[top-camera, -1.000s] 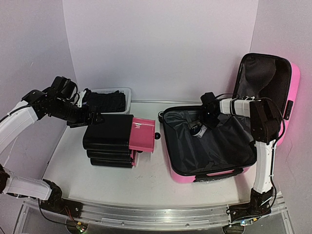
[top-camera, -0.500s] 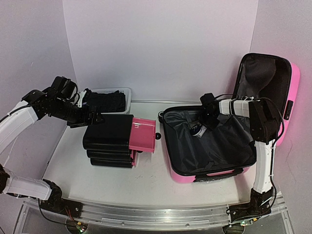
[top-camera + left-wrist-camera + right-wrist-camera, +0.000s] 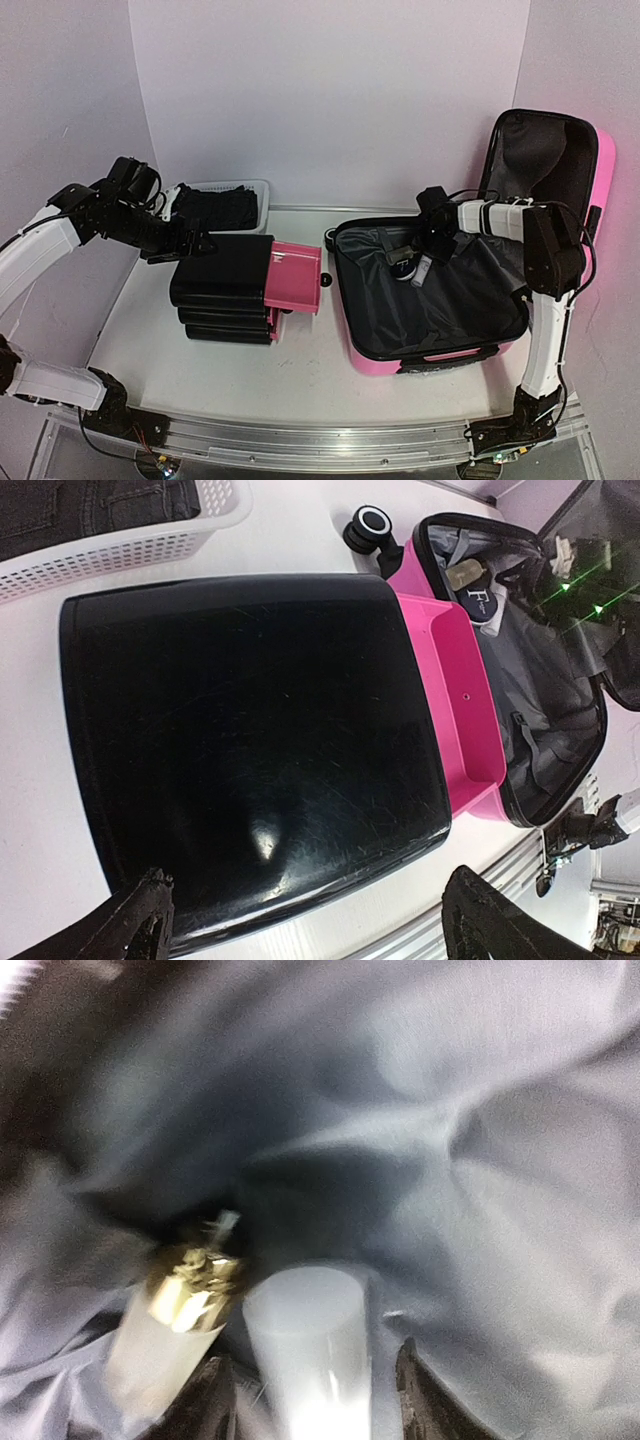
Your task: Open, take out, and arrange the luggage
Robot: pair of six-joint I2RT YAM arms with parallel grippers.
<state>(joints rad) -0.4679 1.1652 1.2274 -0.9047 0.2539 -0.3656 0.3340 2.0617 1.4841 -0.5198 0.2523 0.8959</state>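
Luggage (image 3: pixel 470 300) sits on the right of the tabletop (image 3: pixel 300 370), already unzipped. Base lies flat, lid is propped upright by the right wall, black lining exposed.

Right hand (image 3: pixel 425 252) is down in the base's back-left corner, fingers straddling a frosted white bottle (image 3: pixel 305 1345). A gold-capped bottle (image 3: pixel 185 1300) is just beside it. Wrist view is blurred, so I can't tell if the pads are clamped on the bottle or only around it.

Left hand (image 3: pixel 320 905) is spread wide and holds nothing. It hovers over the stacked black cases (image 3: pixel 220 280) with the pink tray (image 3: pixel 295 275), left of the luggage.

Handling call:
- Shell is stiff, glossy and likely slippery, so pinching the flat faces is a bad idea.
- Zipper-trim rim should give better purchase.
- Lining is slack fabric and will bunch and snag fingers.
- It's bulky and probably needs both arms to shift.
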